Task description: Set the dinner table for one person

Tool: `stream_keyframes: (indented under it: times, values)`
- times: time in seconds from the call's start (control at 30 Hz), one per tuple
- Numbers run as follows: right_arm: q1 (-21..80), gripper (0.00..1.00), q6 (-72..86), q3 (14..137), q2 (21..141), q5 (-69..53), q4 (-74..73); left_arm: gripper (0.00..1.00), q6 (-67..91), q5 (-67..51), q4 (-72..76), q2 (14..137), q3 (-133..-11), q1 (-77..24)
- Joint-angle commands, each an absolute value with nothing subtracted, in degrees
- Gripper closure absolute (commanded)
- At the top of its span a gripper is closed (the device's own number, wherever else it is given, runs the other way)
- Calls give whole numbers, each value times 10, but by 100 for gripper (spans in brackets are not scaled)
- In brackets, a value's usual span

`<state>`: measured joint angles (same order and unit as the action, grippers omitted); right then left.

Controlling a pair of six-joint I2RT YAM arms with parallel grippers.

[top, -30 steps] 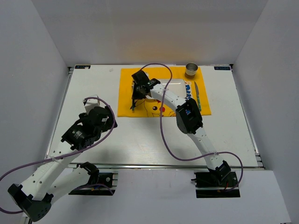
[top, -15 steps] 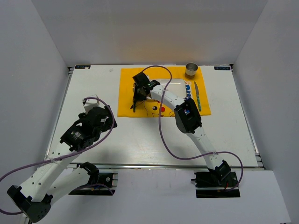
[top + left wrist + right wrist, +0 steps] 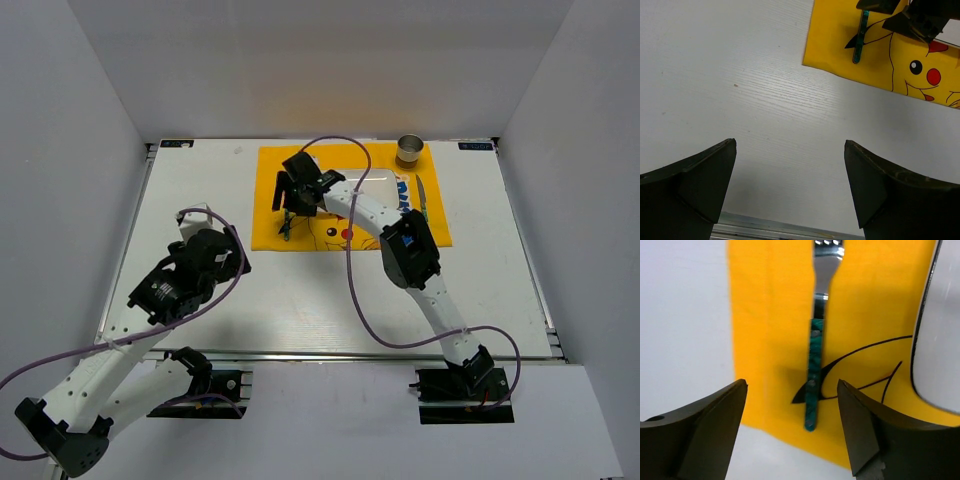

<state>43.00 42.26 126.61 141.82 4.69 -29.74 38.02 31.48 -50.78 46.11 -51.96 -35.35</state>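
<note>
1. Now my right gripper [image 3: 790,390] is released; the fork [image 3: 814,355] lies between its spread fingers, not gripped, on the yellow cloth [image 3: 765,315].
2. Just outside one finger I see a white plate [image 3: 945,340].
3. My left gripper [image 3: 790,155] is released too, and the bare dinner table [image 3: 740,90] lies between and beyond its fingers.

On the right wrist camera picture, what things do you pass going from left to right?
First the white table → yellow cloth → fork → white plate.
</note>
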Motion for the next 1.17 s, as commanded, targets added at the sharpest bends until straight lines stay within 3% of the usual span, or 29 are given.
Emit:
stream_keyframes:
  times: [0.0,0.1,0.17,0.27,0.43,0.57,0.77,1.13]
  values:
    - [443,20,420,1268,1317,76,-276,2,389,326,-509,444,-526,-352]
    - [447,11,391,1224,1223,104,-268,2,393,341,-510,438,-526,-357]
    - [447,11,340,1112,1155,130,-251,2,389,344,-516,445,-535,-357]
    - [446,11,259,937,954,231,-249,2,404,362,-569,477,-588,-352]
    - [453,11,236,761,720,314,-327,2,379,392,-609,486,-676,-352]
    - [452,11,247,725,560,376,-448,2,361,442,-670,506,-775,-352]
    - [449,11,277,748,432,417,-618,2,346,470,-717,480,-825,-352]
    - [448,11,294,756,361,444,-693,2,337,400,-716,433,-817,-352]
